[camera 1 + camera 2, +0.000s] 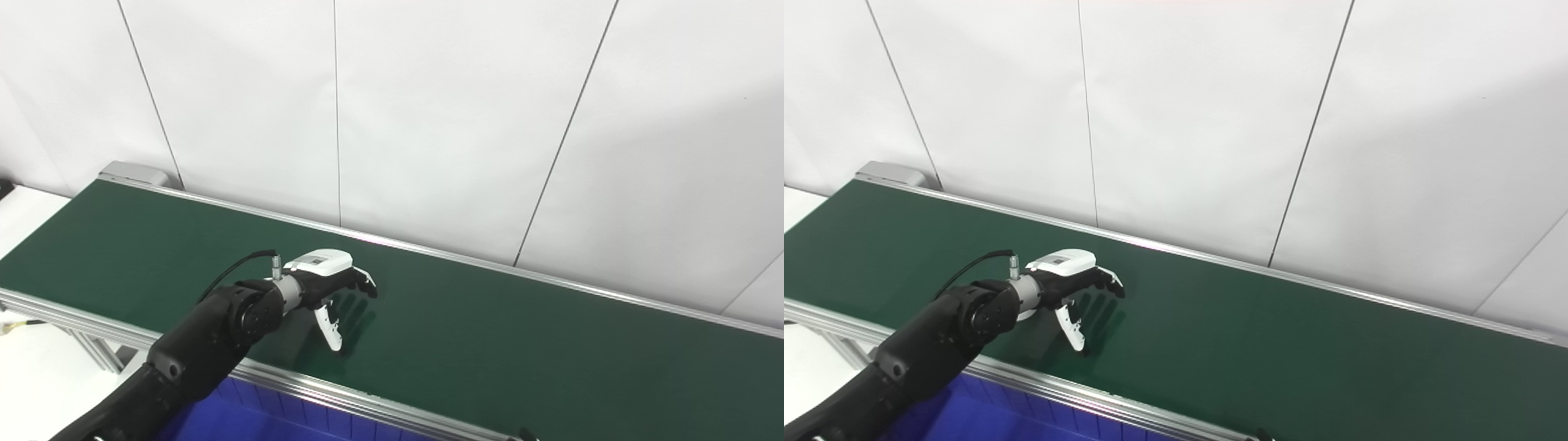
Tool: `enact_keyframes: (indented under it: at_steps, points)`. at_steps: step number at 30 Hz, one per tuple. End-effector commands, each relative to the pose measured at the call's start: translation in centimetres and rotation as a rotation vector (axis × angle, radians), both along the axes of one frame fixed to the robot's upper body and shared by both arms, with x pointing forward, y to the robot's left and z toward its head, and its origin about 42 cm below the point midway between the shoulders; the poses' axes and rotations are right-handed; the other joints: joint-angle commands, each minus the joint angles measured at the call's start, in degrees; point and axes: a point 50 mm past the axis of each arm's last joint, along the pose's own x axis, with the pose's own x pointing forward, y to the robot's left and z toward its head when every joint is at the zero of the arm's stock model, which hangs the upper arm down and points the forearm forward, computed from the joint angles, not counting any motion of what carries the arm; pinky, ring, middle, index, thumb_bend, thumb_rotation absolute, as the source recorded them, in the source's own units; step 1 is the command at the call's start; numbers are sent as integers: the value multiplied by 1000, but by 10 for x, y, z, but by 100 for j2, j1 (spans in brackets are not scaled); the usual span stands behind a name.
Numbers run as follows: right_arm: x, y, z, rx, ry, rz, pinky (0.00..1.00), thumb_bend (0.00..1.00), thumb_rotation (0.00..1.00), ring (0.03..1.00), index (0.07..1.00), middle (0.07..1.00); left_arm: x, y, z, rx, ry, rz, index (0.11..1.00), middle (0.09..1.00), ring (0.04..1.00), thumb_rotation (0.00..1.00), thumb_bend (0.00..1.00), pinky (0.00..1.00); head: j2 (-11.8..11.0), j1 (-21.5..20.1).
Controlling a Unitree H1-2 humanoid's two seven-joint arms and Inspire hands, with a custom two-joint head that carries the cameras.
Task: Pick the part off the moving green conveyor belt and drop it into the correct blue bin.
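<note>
Your left hand [327, 283] hovers over the green belt [490, 331], lower left of frame, fingers spread, holding nothing. You can see just the edge of a white part under the wrist. Blue bin [245, 416] at the bottom edge.

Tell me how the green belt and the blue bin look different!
The belt is dark green, flat and smooth; the bin is bright blue with ribbed walls. The belt runs across the whole picture, while only a corner of the bin peeks out at the bottom. The left hand hovers open over the belt, not the bin. Only the belt shows a bit of a part, under the wrist.
</note>
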Motion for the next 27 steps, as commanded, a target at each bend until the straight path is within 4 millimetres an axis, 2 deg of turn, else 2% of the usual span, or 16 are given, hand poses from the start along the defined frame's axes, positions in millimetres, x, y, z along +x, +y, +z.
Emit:
enact_keyframes:
  at_steps: [1,27]
  points:
    - [4,4,9,20,-75,-12,718,283,760,814,917,859,13,6,29,9,-103,-5,768,822,821,0,900,766,8,-6]
    - [-1,-1,12,18,-79,-10,717,291,757,818,916,860,5,4,20,67,-145,-39,766,817,793,0,904,756,95,13]
